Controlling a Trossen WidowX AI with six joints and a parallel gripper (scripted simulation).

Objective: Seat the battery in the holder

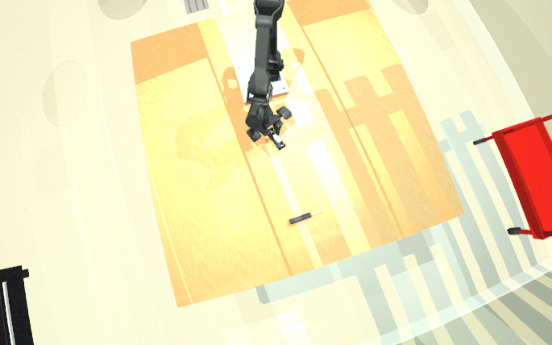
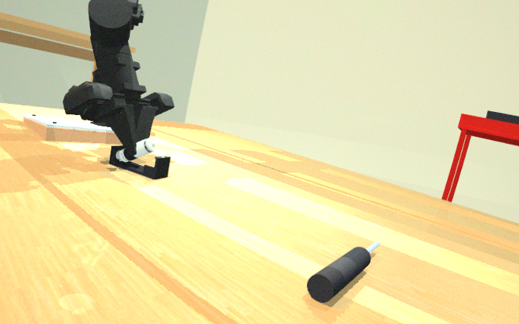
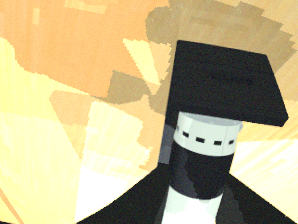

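Observation:
The black holder [image 2: 135, 168] [image 3: 227, 82] sits on the table below my gripper. My gripper [image 1: 275, 137] [image 2: 135, 150] [image 3: 192, 177] is shut on the white battery [image 2: 145, 147] [image 3: 204, 134], which has a dark band. In the exterior view the battery is tilted: its left end is low inside the holder's taller end wall, and its right end is raised above the opposite, shorter end. In the wrist view the battery's dashed end reaches the edge of the holder's dark top plate. The spring is hidden there, and contact with it cannot be told.
A black-handled screwdriver [image 1: 300, 218] [image 2: 339, 273] lies on the wooden table, well away from the holder. A white-topped board [image 1: 280, 89] [image 2: 73, 123] lies behind the gripper. A red table [image 1: 537, 175] [image 2: 498, 130] stands off to the right.

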